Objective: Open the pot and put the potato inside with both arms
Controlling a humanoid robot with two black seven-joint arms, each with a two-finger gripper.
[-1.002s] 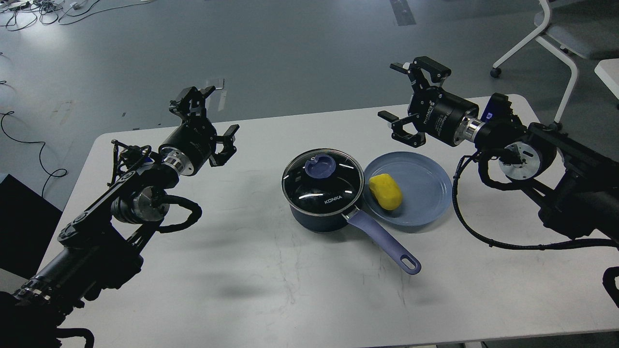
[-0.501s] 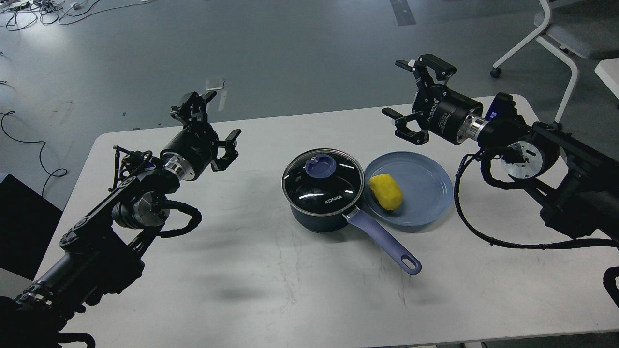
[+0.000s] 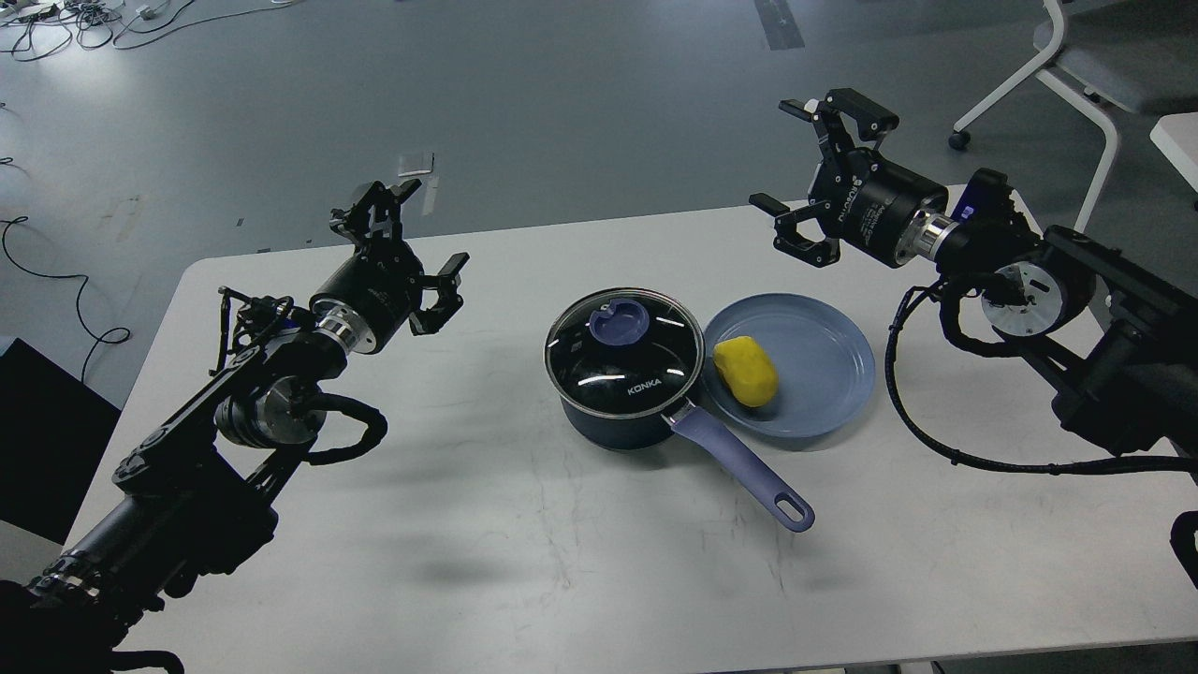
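Pot [image 3: 625,398]: dark navy saucepan, upright near the middle of the white table [image 3: 487,543]. Closed by a glass lid [image 3: 624,351] with a metal rim, a lavender-blue knob [image 3: 619,321] at its centre and the word KONKA on the glass. Long lavender-blue handle [image 3: 739,463] runs toward the near right, ending in a hole.

Potato [image 3: 746,371]: bright yellow oval lump, lying on the left part of a flat blue plate [image 3: 824,374]. Plate sits just beside the pot on its right, its left edge touching or slightly tucked behind the pot; which one cannot be told.

Left gripper [image 3: 412,243]: raised over the table's far left part, well apart from the pot, fingers spread wide, holding nothing. Left arm [image 3: 234,412] comes in from the lower left, black with silver joints and looped cable.

Right gripper [image 3: 805,159]: raised above the table's far edge, beyond the plate, fingers spread wide, holding nothing. Right arm [image 3: 1048,318] enters from the right, a black cable hanging below it.

Surroundings: grey floor [image 3: 562,112] beyond the table; white-framed chair [image 3: 1076,65] at upper right; loose cables [image 3: 56,19] at upper left.
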